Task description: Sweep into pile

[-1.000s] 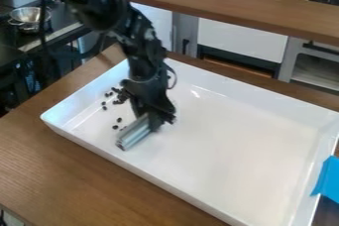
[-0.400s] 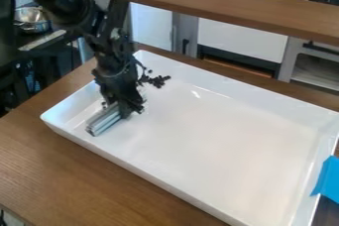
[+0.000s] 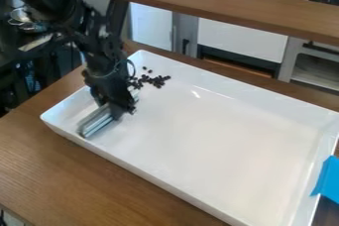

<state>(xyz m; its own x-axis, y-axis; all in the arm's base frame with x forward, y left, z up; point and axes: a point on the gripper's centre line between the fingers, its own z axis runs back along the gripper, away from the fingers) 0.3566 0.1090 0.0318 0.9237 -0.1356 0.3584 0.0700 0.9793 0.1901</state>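
The black gripper (image 3: 118,110) hangs low over the left end of the white tray (image 3: 218,136). It is shut on a silvery ribbed bar (image 3: 96,122), which slants down toward the tray's front-left wall. Behind and to the right of the gripper, a loose cluster of small dark pieces (image 3: 157,81) lies near the tray's back-left corner. A couple of single pieces (image 3: 147,70) sit a little apart, closer to the back wall. The arm partly covers the cluster's left side.
The tray's raised walls surround the work area on a brown wooden table (image 3: 86,170). Blue tape (image 3: 327,180) is stuck at the right wall. A raised wooden shelf (image 3: 225,7) runs behind the tray, and a metal bowl (image 3: 23,16) stands at the far left.
The gripper has moved left with the bar in it. Dark pieces first seen left of the arm are followed by a cluster at its right, near the back; more of that cluster is now uncovered.
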